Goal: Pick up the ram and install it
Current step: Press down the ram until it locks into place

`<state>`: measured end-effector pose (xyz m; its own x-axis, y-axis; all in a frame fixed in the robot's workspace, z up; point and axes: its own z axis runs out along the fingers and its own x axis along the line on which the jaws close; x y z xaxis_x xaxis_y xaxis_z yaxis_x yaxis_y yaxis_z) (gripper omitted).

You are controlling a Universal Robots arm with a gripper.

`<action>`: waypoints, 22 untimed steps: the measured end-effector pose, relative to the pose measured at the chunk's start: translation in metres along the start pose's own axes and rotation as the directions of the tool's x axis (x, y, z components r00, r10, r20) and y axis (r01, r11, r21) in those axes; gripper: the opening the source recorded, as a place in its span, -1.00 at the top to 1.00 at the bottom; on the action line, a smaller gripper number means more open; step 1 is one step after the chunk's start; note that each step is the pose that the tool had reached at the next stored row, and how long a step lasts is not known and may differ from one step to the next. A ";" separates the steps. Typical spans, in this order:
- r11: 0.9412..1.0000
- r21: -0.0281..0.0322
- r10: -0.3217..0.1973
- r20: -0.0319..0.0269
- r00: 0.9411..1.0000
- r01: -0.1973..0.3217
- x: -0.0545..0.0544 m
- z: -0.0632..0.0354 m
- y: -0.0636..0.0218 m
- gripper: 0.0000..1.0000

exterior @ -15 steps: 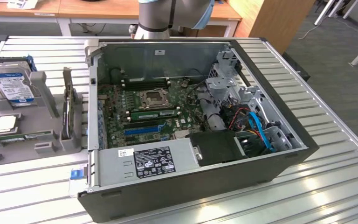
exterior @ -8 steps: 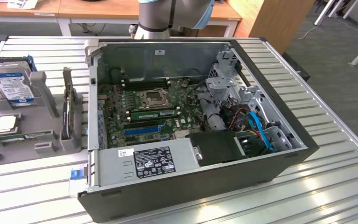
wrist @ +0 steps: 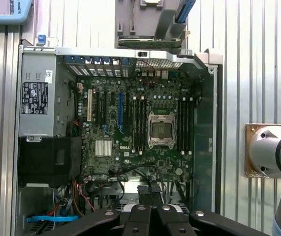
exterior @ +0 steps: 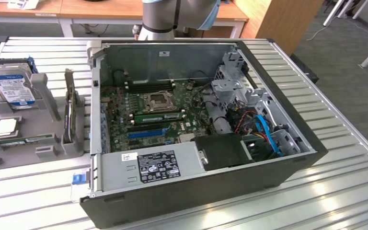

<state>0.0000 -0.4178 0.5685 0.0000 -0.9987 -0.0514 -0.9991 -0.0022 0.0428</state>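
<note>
Gripper point(wrist: 149, 196): closed, fingertips together and empty, hanging well above the open computer case point(exterior: 203, 191).
Computer case: lies on its side on the slatted table point(exterior: 337, 191), motherboard point(wrist: 130, 98) exposed.
Ram in slot point(exterior: 158, 116): green stick seated just beside the processor socket point(exterior: 156, 100).
Ram on rack point(exterior: 27, 140): green stick lying flat on the grey rack point(exterior: 43, 149) at the exterior view's left, near a hard drive point(exterior: 11, 86).
</note>
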 end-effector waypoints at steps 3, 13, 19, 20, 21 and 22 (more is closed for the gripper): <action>1.000 0.001 0.000 0.000 1.000 0.000 0.000 0.0054 0.0004 0.80; 1.000 0.003 0.000 0.000 1.000 0.000 0.001 0.0237 0.0015 0.80; 1.000 0.006 0.000 0.000 1.000 0.000 0.002 0.0346 0.0025 0.80; 1.000 0.006 0.000 0.000 1.000 0.000 0.002 0.0365 0.0026 0.80; 1.000 0.007 0.000 0.000 1.000 0.000 0.002 0.0383 0.0028 0.80; 1.000 0.007 0.000 0.000 1.000 0.000 0.002 0.0401 0.0030 0.80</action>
<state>-0.0047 -0.4178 0.5285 0.0004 -0.9987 -0.0513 -0.9994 -0.0022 0.0357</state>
